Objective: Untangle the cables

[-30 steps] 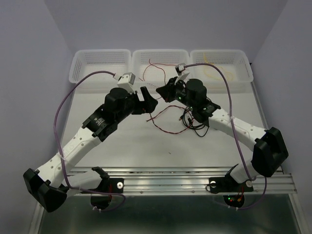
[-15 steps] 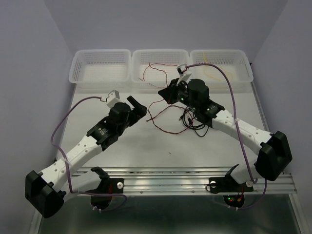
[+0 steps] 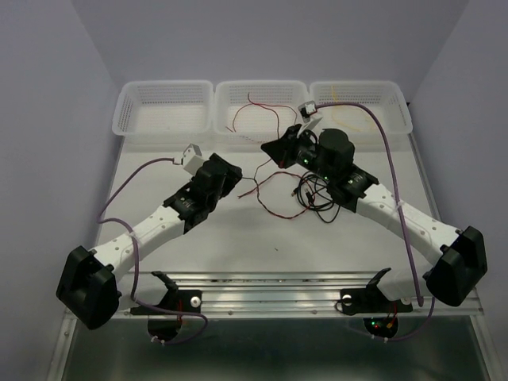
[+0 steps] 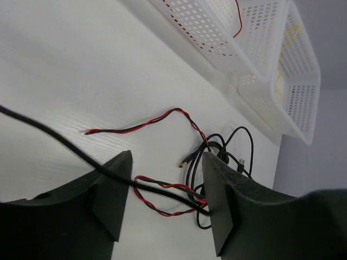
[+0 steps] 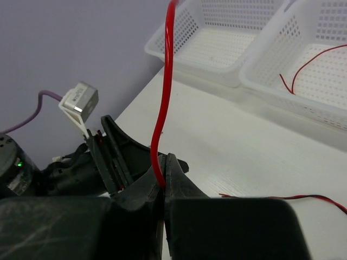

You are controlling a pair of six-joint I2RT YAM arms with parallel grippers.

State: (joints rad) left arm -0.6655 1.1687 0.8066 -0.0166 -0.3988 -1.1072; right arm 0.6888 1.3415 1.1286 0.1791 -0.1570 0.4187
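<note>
My right gripper (image 5: 166, 165) is shut on the red cable (image 5: 165, 81), which rises from the jaws; in the top view that gripper (image 3: 271, 148) holds it toward the middle basket (image 3: 262, 86), its free end (image 3: 255, 106) up in the air. A red-and-black twisted wire (image 4: 146, 123) and the coiled black cable (image 4: 238, 142) lie tangled on the table (image 3: 313, 202). My left gripper (image 4: 167, 165) hangs well above the table, left of this tangle, with jaws apart; a black strand and a twisted loop cross the gap between them. The yellow cable (image 3: 343, 101) lies in the right basket.
Three white perforated baskets stand along the back edge: left (image 3: 163, 89), middle and right (image 3: 361, 86). Purple arm cables (image 3: 381, 159) arc over both arms. A metal rail (image 3: 270, 298) runs along the near edge.
My left arm has come down, and its jaws have narrowed. My right gripper has shifted slightly back and right with the red cable.
</note>
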